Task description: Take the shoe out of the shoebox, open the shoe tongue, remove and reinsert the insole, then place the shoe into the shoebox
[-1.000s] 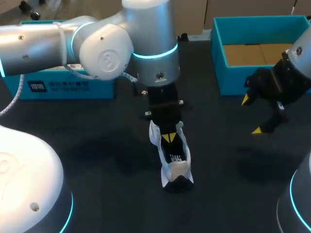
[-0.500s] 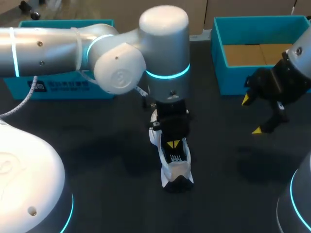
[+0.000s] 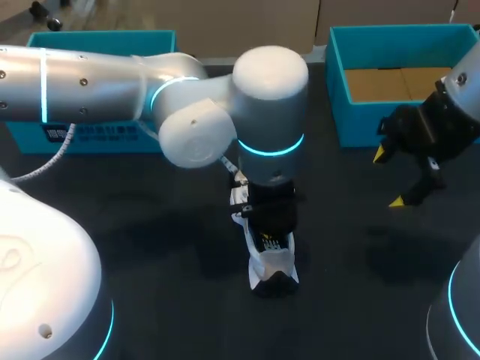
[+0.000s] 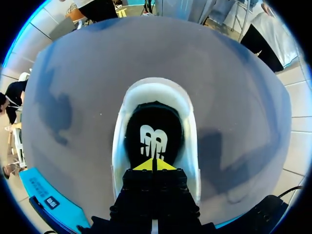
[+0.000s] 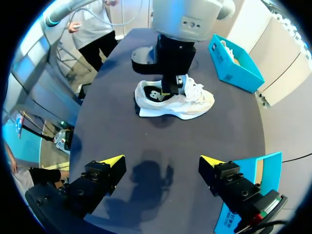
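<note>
1. My left gripper (image 4: 153,165) points straight down into the mouth of the white sneaker (image 3: 274,262), the arm coming across from the left to the middle of the bench (image 3: 150,225).
2. Its fingers are clenched together, and the yellow tips meet on the black insole (image 4: 153,131) just behind the white logo.
3. The sneaker stands upright on its sole on the dark bench, outside the teal shoebox (image 3: 335,82) and well apart from it.
4. The shoebox sits open at the far right corner, showing its brown cardboard floor.
5. My right gripper (image 3: 388,178) hangs above the bench near the shoebox's front wall, fingers released and spread wide, holding nothing.
6. A second teal box (image 3: 97,135) lies at the far left, behind the left arm.
</note>
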### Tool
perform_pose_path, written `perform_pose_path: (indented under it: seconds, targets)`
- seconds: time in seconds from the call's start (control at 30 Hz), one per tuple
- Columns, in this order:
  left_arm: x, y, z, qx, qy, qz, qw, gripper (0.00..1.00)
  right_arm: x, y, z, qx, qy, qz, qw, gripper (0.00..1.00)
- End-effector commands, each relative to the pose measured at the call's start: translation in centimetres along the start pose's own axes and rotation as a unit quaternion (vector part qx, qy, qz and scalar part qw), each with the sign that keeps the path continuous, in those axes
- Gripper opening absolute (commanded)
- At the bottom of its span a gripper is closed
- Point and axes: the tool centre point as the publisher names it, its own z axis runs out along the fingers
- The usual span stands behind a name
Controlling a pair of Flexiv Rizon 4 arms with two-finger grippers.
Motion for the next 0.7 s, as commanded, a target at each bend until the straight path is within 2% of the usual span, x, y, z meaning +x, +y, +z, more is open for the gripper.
perform_pose_path:
  seconds: [0.03,0.23,0.43,0.7]
  targets:
    - [-0.3,-0.3,1.0,-0.013,0.002,0.002,1.0,0.0,0.0,0.0,0.1,0.001,0.0,0.0,1.0,1.0]
    - [-0.4,0.0,2.1,-0.028,0.005,-0.001,1.0,0.0,0.0,0.0,0.1,0.001,0.0,0.0,1.0,1.0]
    - [-0.5,0.1,2.8,-0.024,0.009,-0.004,1.0,0.0,0.0,0.0,0.1,0.001,0.0,0.0,1.0,1.0]
    - [-0.6,-0.6,0.2,-0.016,-0.014,0.007,1.0,0.0,0.0,0.0,0.1,0.001,0.0,0.0,1.0,1.0]
